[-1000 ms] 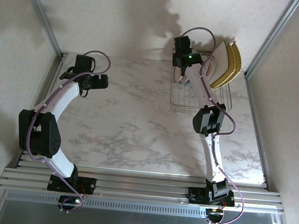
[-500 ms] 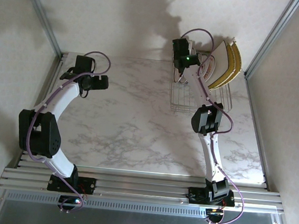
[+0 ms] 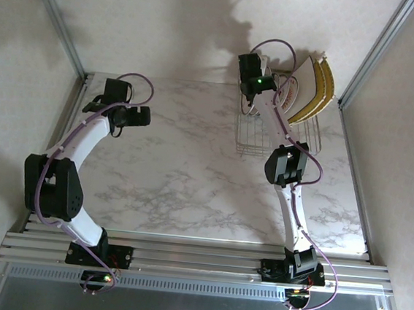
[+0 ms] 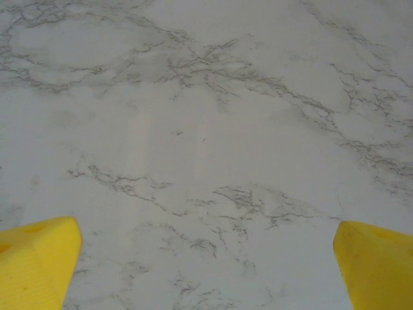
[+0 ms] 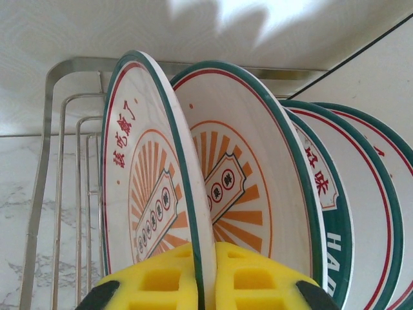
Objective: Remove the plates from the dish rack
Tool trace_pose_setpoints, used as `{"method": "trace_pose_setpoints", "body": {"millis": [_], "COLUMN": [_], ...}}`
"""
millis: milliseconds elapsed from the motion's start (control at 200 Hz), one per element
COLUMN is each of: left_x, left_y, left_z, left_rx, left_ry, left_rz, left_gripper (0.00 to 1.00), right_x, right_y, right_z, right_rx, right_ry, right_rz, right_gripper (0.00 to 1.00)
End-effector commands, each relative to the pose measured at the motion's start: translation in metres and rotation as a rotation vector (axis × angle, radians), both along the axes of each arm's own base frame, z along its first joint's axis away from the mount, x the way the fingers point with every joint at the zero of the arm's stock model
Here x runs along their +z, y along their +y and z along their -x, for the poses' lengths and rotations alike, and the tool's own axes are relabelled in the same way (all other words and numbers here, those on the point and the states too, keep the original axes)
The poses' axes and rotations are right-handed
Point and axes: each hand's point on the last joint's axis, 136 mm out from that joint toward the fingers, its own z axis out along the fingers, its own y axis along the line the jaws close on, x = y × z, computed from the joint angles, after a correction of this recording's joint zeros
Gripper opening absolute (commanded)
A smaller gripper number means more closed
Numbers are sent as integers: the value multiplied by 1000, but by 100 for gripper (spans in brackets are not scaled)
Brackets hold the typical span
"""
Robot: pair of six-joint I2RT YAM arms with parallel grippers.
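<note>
Several round white plates with green rims and orange sunburst centres stand on edge in the silver wire dish rack [image 5: 48, 129]. My right gripper [image 5: 205, 278] is shut on the rim of the leftmost plate [image 5: 145, 174], one yellow pad on each face. A second plate [image 5: 258, 155] leans just behind it, with more plates [image 5: 348, 206] to the right. From above, the right gripper [image 3: 261, 87] sits at the rack's [image 3: 260, 138] left end, beside the other plates [image 3: 312, 88]. My left gripper [image 4: 206, 271] is open over bare marble, nothing between its yellow fingertips [image 4: 39, 265].
The rack stands at the table's back right, close to the rear wall and the right frame post [image 3: 370, 61]. The left gripper [image 3: 131, 115] hovers near the back left of the marble table [image 3: 184, 167].
The right gripper's jaws have closed onto the first plate's rim after shifting slightly to the left. The left arm has stayed put.
</note>
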Motion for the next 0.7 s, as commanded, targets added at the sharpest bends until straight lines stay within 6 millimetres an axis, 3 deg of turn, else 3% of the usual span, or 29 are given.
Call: {"method": "trace_pose_setpoints", "body": {"millis": [0,476,696], "left_x": [0,-9,-16], "left_y": [-3,1,4], "left_z": [10,8,6], "left_rx": [-17,9,21], "left_ry": [13,30,48], "left_rz": [-7,-19,-26], "left_gripper": [100,100,100], "right_x": [49,134,178], "right_y": [18,10,7], "right_z": [11,55,86], "right_rx": [40,58,58], "right_ry": [-80,-156,-204], "right_rz": [-25,3,7], "right_gripper": [0,0,0]}}
